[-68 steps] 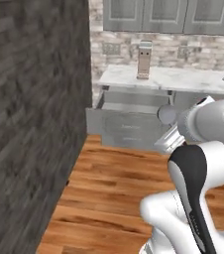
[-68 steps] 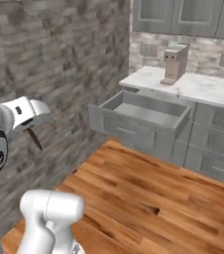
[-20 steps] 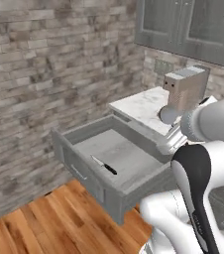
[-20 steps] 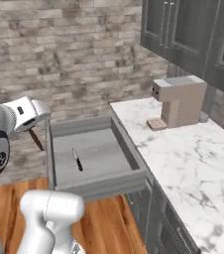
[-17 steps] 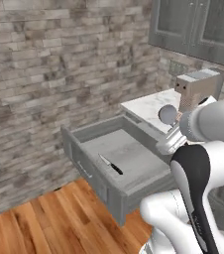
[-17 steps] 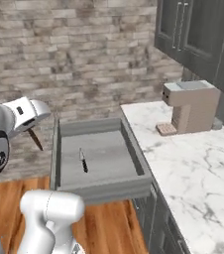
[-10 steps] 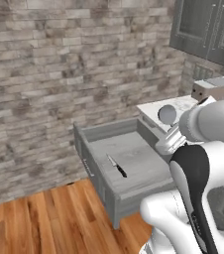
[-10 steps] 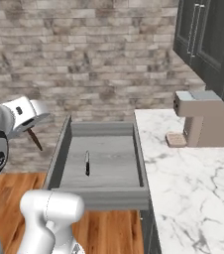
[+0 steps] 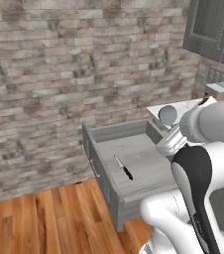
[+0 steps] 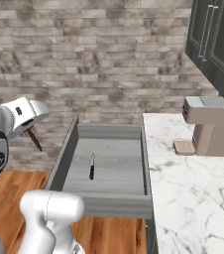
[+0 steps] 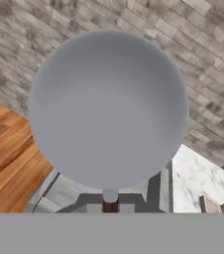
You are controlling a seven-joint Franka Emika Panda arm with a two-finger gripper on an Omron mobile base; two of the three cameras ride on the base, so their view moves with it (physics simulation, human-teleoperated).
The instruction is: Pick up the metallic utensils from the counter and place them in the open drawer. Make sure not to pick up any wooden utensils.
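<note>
Black-handled knife (image 10: 91,166) lies flat in the open drawer (image 10: 64,154); spoon (image 11: 109,109) held aloft.

A rendered home kitchen — grey cabinet doors (image 10: 213,39) hang above a white marble counter (image 10: 193,183), where a coffee machine (image 10: 210,124) stands. An open grey drawer (image 10: 106,166) holds a knife (image 10: 91,166), against a stone-brick wall (image 9: 74,74) and wooden plank floor (image 9: 44,223).

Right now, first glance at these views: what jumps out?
The round grey spoon head looms right in front of the hand camera, held in the shut end effector out to the left of the drawer. The drawer stands wide open beside the marble counter, with a black-handled knife lying flat inside. A coffee machine sits on the counter near the brick wall.
</note>
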